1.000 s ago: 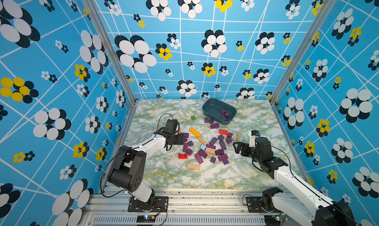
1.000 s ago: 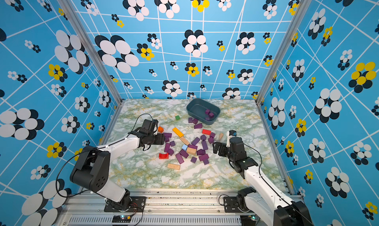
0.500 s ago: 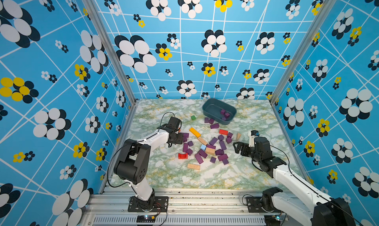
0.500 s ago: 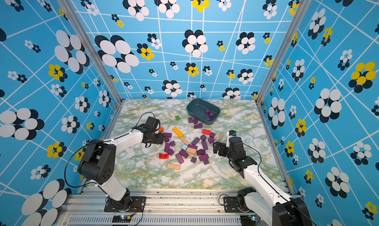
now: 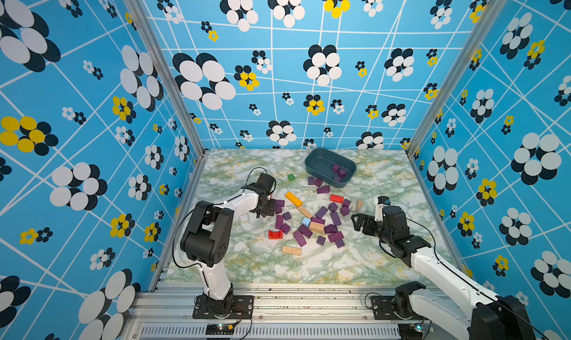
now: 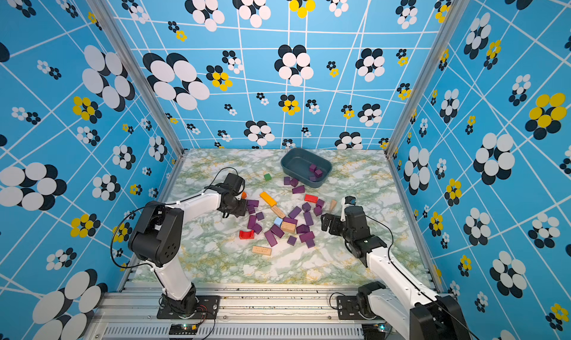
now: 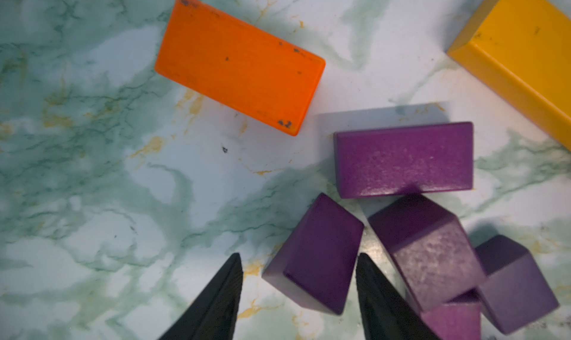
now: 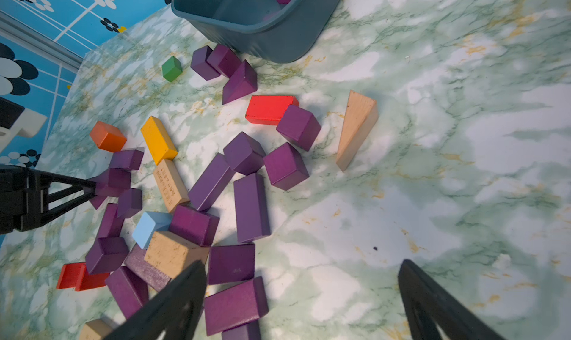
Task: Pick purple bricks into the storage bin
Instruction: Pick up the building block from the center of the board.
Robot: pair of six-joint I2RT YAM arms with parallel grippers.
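White links (image 5: 239, 199), black joints (image 5: 204, 239), looping black cables (image 5: 255, 168); black tapered fingers (image 7: 216, 298)

The storage bin (image 5: 318, 157), a shallow slate-blue tub with rounded corners, sits upright with a few purple bricks (image 5: 339, 172) at one end. Other matte cubes and bars lie scattered before it, some just beside its wall.

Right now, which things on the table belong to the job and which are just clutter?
Job: purple bricks, storage bin.
Clutter: yellow bar, orange block, red block, red arch, green cube, tan blocks, light-blue block.
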